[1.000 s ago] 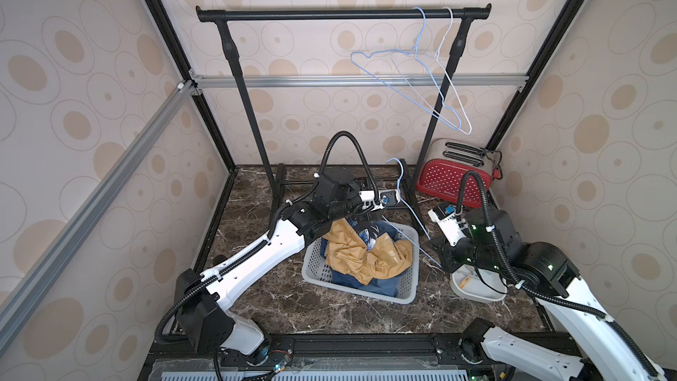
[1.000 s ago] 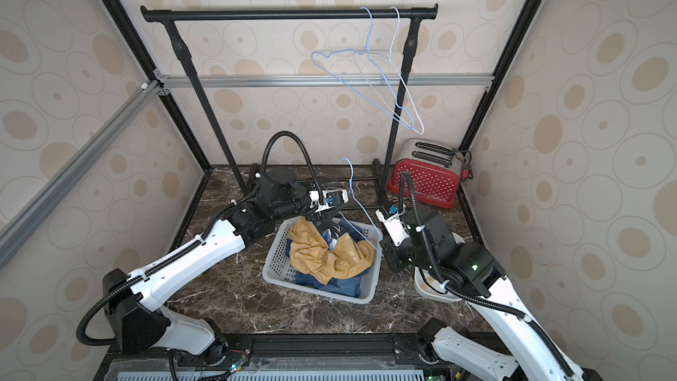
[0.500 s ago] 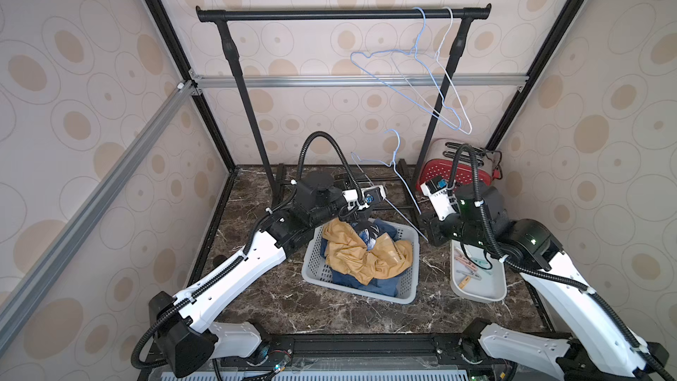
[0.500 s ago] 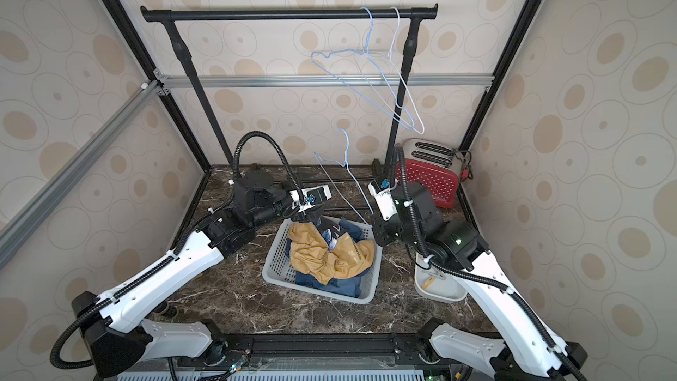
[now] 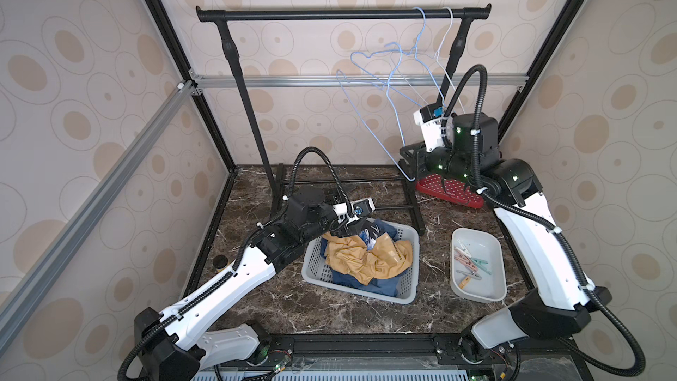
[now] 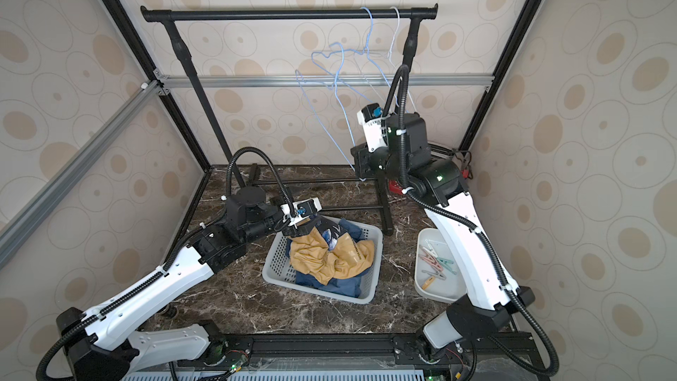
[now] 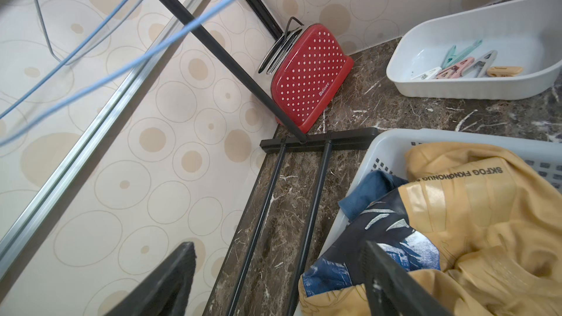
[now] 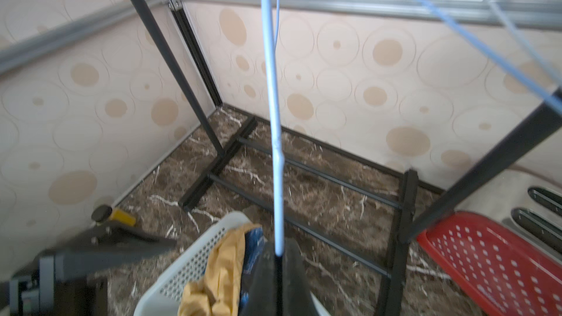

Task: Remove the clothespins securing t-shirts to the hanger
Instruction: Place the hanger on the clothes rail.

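Observation:
Several pastel clothespins (image 5: 470,263) (image 6: 436,265) (image 7: 465,66) lie loose in a white tray (image 5: 476,296). The t-shirts, a mustard one (image 5: 366,258) (image 7: 486,223) and a blue one (image 7: 380,238), are bunched in a grey basket (image 5: 318,276). My left gripper (image 5: 351,230) (image 7: 278,247) hovers open over the basket's back left rim, holding nothing. My right gripper (image 5: 408,159) (image 8: 279,256) is raised by the rack's right post. It is shut on a light-blue wire hanger (image 8: 272,117) that carries no shirt.
A black garment rack (image 5: 329,15) stands at the back, with two bare wire hangers (image 5: 419,36) hooked near its right end. A red dotted toaster (image 5: 450,192) (image 7: 307,77) sits in the back right corner, under my right arm. The rack's floor bars cross behind the basket.
My right arm has lifted the hanger from beside the tray up and back toward the rack's right post. My left gripper has drawn back slightly over the basket rim and opened wider.

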Robot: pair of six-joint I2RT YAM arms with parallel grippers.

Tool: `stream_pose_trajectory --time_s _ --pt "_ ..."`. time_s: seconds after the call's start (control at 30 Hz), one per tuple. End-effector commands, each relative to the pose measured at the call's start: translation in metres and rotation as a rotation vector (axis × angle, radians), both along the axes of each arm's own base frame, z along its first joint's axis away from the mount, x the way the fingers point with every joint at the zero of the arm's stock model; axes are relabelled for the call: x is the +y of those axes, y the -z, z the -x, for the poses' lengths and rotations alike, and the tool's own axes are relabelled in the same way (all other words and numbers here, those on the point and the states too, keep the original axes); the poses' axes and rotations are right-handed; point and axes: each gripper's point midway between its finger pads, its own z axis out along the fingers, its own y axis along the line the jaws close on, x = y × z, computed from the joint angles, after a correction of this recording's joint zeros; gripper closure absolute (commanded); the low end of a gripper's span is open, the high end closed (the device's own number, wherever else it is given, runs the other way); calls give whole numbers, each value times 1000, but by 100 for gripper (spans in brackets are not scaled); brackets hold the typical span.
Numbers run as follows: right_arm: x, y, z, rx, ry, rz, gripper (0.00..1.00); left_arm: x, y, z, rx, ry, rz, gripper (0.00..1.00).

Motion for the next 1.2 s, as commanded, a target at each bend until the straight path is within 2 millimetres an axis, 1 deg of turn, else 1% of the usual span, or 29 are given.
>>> stream_pose_trajectory --time_s 0.0,0.03,0.13,0.2,0.27,0.33,0.43,0.53,0.63,0.73,0.93,1.1,1.17 --pt "11 -33 -11 -43 -58 -92 100 6 -10 0 -7 -23 36 14" --pt "15 -41 -15 -55 -72 -103 100 6 -9 0 -4 -24 37 14" --pt "25 -45 -32 -52 -88 -128 100 7 -7 0 0 -30 38 14" --pt "26 -47 -44 -43 -91 -176 100 7 -6 0 1 -34 35 14" --pt "27 -46 -55 -29 -91 -218 100 8 -6 -1 1 -37 32 14" --pt "30 -44 -65 -33 -86 -222 100 8 -5 -1 2 -37 31 13" --pt "31 -42 -77 -25 -78 -251 100 7 -4 -2 5 -39 29 13" --pt "33 -37 -86 -15 -76 -259 100 7 -3 -2 8 -41 28 13" --pt "32 -31 -92 -2 -70 -256 100 7 -3 -2 7 -43 29 13" --pt "32 -28 -94 7 -69 -253 100 8 -3 -3 6 -47 26 13" --pt "32 -29 -98 -2 -71 -263 100 8 -3 -3 8 -48 23 13" --pt "34 -21 -97 21 -83 -245 99 10 -3 -3 11 -57 25 13" --pt "33 -22 -95 18 -92 -237 82 10 -3 -3 21 -58 25 13"
